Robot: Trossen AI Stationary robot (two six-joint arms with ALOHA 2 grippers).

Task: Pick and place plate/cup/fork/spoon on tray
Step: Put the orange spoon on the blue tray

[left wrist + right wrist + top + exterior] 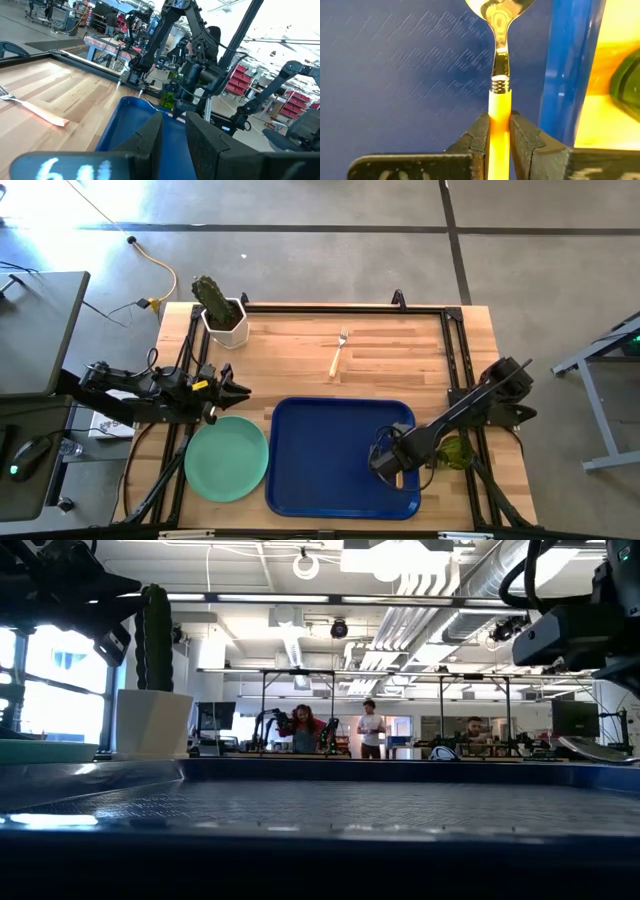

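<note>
The deep-blue tray [330, 430] lies at the table's near middle. My right gripper [385, 463] is low over the tray's right part, shut on the spoon [499, 12], whose silver bowl points out past the fingertips. The mint-green plate [226, 458] lies flat on the table left of the tray. The fork [338, 352] lies flat on the wood beyond the tray. The dark-green cup [455, 452] stands on the table just right of the tray. My left gripper [238, 388] hovers beyond the plate's far edge, with a narrow gap between its fingers [150, 137], and empty. My right gripper pinches the spoon's orange-tan handle [500, 107] between its two fingers [479, 132], just behind the metal collar. The spoon lies along the fingers, bowl forward. The gripper slants down from the table's right side. Whether the spoon touches the tray floor I cannot tell.
A white hexagonal pot with a cactus [222, 315] stands at the far left corner. A black frame [455, 350] runs along the table's far and right edges. Bare wood [300, 350] lies between pot and fork. People stand in the room behind [370, 730].
</note>
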